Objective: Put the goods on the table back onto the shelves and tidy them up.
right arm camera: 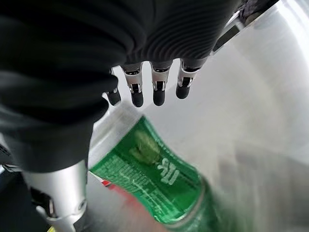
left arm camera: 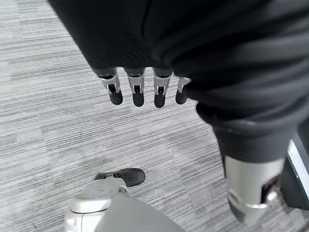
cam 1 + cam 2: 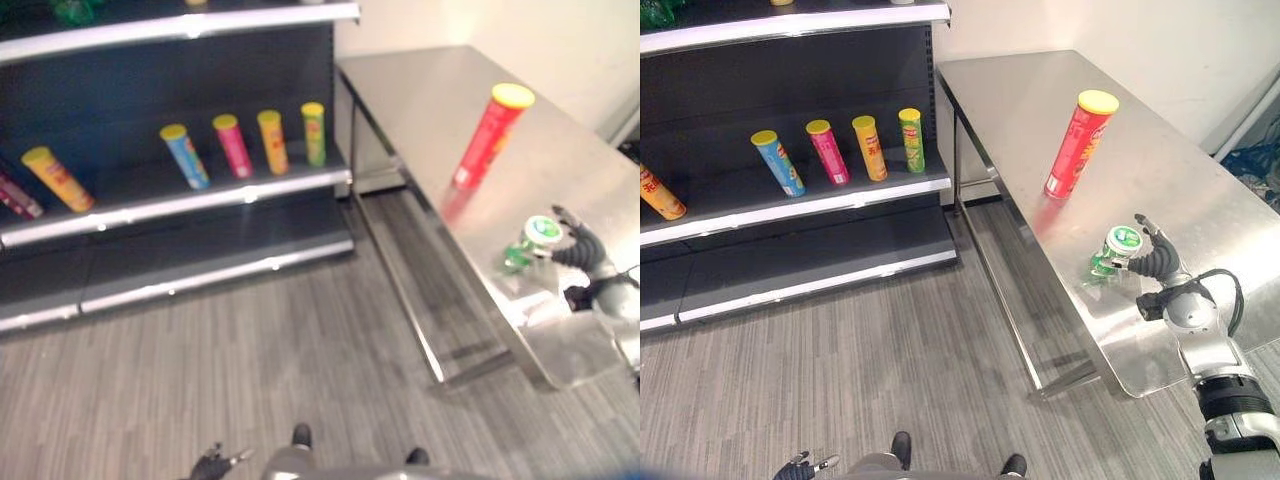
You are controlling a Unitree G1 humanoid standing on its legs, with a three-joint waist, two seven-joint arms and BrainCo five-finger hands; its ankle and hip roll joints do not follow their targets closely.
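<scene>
Nearest me, my left hand (image 2: 145,92) hangs low over the grey floor (image 2: 58,135), fingers straight and relaxed, holding nothing. Further out, my right hand (image 3: 1155,262) is over the near end of the steel table (image 3: 1200,200), beside the short green can (image 3: 1115,250). Its fingers are extended and loose past the can, not closed round it; whether they touch it I cannot tell. Beyond that, a tall red can with a yellow lid (image 3: 1078,143) stands upright on the table, well apart from the green one. Farthest, the dark shelf unit (image 3: 790,205) carries an orange can (image 3: 660,195) and a row of blue (image 3: 778,163), pink (image 3: 828,152), orange-yellow (image 3: 869,148) and green (image 3: 911,140) cans.
</scene>
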